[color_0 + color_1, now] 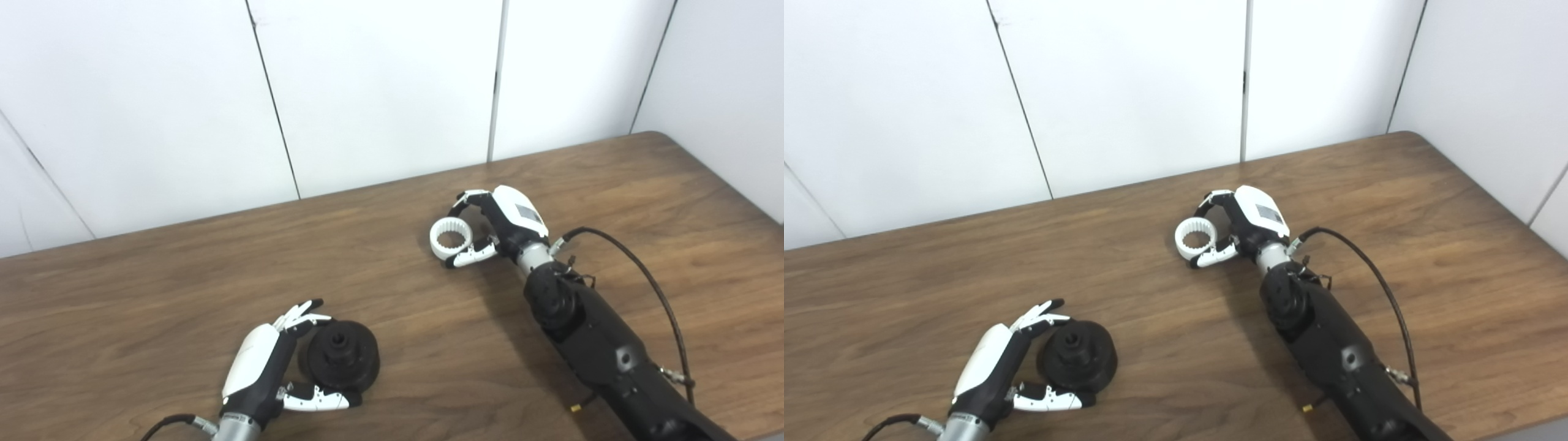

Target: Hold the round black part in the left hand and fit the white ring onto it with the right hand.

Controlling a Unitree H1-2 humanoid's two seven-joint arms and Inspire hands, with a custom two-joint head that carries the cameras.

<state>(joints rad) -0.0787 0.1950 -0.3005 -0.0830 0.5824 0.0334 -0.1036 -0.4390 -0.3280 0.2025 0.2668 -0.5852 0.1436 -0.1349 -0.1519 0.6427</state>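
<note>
2 half-open hands: left hand (263, 367) cupping black part (343, 356), right hand (496, 223) around white ring (452, 239).

We note: wooden table (184, 275), dark brown grain | white panel wall (380, 86), dark vertical seams | even light

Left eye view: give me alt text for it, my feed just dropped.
The left hand cups the black part on the wooden table, fingers and thumb around its sides. Farther back to the right, the right hand brackets the white ring, which lies flat on the table.
</note>
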